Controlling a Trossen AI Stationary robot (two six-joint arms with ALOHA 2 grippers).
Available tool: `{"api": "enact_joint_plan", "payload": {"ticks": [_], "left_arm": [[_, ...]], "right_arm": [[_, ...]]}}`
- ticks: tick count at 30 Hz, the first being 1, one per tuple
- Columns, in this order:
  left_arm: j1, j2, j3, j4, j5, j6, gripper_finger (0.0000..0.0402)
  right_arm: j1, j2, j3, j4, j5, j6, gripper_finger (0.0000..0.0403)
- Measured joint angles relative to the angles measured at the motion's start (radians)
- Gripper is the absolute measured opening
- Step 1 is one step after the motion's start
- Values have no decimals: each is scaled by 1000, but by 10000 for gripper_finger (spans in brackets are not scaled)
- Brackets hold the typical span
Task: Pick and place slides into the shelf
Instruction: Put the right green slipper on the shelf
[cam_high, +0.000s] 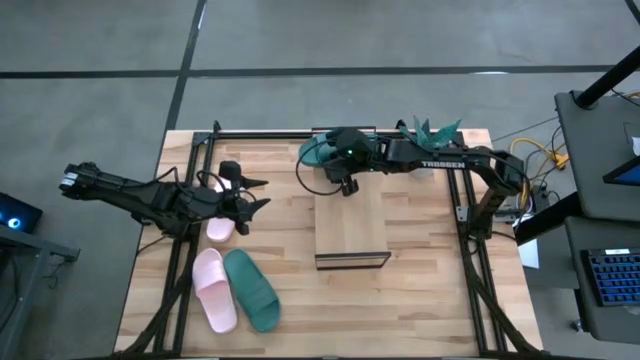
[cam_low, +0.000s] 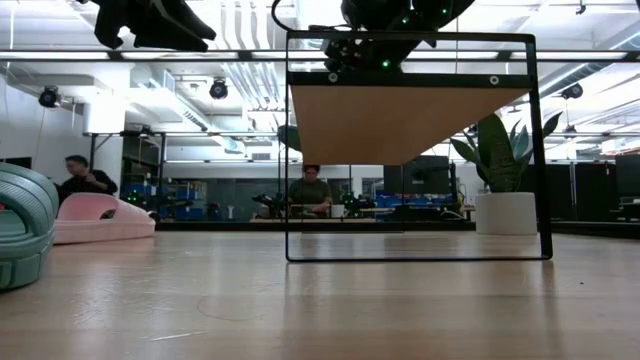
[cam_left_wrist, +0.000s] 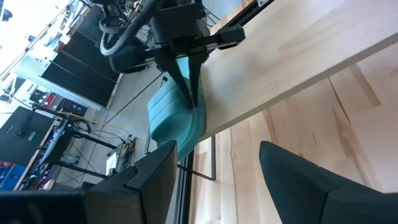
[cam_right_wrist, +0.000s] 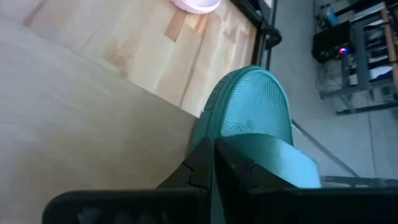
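- The butcher-block wooden table (cam_high: 420, 300) fills the middle of the high view, with black frame rails along its left and right sides.
- The long light-wood shelf with a flat plank top (cam_high: 352, 225) stands in the centre of the frame, its long axis running top to bottom and its dark open end facing the lower edge.
- The right arm reaches in from the right edge across the upper middle of the frame, forearm nearly level, wrist bent down over the shelf's far end.
- The left arm stretches in from the left edge at mid-height, raised and extended, waiting.
- A pale pink rubber slide (cam_high: 213, 290) and a teal-green rubber slide (cam_high: 251, 290) lie side by side in the lower left, long axes roughly parallel to the shelf; another pale pink slide (cam_high: 219, 229) lies just above them, beside the left end effector (cam_high: 252, 200).
- A second teal-green slide (cam_high: 322, 152) sits at the shelf's upper left corner, overhanging its edge; the right end effector (cam_high: 347, 182) has its fingers closed on it, as both wrist views show.
- This slide belongs to the right arm; I judge the coming move turns on settling it onto the plank, just right of and below its present overhang.
- The left end effector's fingers (cam_left_wrist: 298, 180) stand wide apart, holding nothing.
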Motion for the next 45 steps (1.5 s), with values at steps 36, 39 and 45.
{"api": "enact_joint_plan", "payload": {"ticks": [36, 39, 45], "left_arm": [[0, 0, -2, 1, 0, 0, 213], [0, 0, -3, 1, 0, 0, 213], [0, 0, -3, 1, 0, 0, 213]], "right_arm": [[-49, -11, 1, -8, -7, -2, 11], [-48, -24, 0, -10, -5, -2, 25], [-44, -49, 0, -4, 0, 16, 78]]}}
